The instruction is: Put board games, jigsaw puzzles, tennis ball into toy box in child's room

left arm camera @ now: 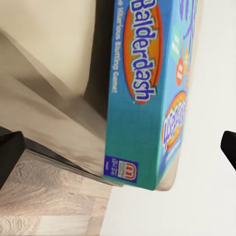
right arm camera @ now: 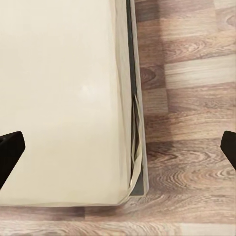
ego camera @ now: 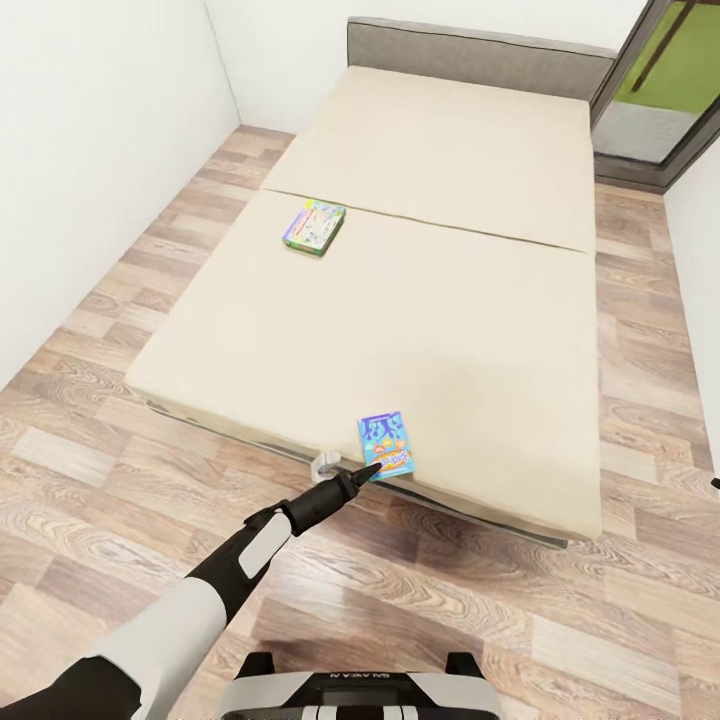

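Note:
Two board games lie on the beige bed [ego camera: 470,300]. The small blue "Balderdash" box [ego camera: 387,446] sits at the bed's near edge, slightly overhanging it. A larger white-green box [ego camera: 314,227] rests further back on the left side. My left gripper [ego camera: 368,468] reaches to the blue box's near corner. In the left wrist view the blue box [left arm camera: 147,98] stands close up between the wide-apart fingertips [left arm camera: 10,152] of the left gripper [left arm camera: 118,152], which is open. My right gripper [right arm camera: 118,150] is open and holds nothing, above a corner of the bed [right arm camera: 59,98].
A grey headboard [ego camera: 480,55] closes the bed's far end. White walls [ego camera: 90,130] stand at the left and behind. A dark-framed glass door [ego camera: 660,90] is at the back right. Wood-plank floor [ego camera: 480,610] runs around the bed, and my base [ego camera: 360,695] stands on it.

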You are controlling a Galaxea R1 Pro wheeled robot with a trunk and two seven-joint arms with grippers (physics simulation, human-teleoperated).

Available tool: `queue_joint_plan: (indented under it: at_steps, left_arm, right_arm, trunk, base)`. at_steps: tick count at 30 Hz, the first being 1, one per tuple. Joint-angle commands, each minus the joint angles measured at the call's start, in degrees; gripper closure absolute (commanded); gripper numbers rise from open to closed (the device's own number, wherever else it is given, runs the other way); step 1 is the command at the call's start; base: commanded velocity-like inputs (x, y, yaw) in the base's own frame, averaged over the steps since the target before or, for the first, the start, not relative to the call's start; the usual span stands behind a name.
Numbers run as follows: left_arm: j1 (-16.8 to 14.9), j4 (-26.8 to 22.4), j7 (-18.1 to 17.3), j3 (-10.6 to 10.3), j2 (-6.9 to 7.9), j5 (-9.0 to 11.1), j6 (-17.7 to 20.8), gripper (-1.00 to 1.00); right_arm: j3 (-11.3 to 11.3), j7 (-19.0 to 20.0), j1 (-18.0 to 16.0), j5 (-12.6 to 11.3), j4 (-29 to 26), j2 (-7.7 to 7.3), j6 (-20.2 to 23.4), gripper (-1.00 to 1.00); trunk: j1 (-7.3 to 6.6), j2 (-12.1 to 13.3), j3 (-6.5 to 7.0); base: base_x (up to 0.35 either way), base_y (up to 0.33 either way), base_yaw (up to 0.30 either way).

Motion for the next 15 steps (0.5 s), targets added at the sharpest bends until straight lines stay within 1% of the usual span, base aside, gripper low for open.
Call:
queue_joint_plan:
  at_steps: [1,15]
  left_arm:
    - [-0.04,0.02,-0.08,-0.10,0.02,0.61,0.50,-1.00]
    - [-0.08,0.02,-0.05,-0.11,-0.02,0.56,0.48,-1.00]
  right_arm:
    - [-0.07,-0.05,-0.04,-0.35,0.00,-0.01,0.48,-1.00]
    - [-0.14,-0.04,-0.04,-0.35,0.00,-0.02,0.50,-1.00]
  trunk:
    - [0.00,-0.02,-0.11]
    - [0.00,-0.02,-1.35]
  base:
    - [0.000,0.000,0.000]
    - [0.000,0.000,0.000]
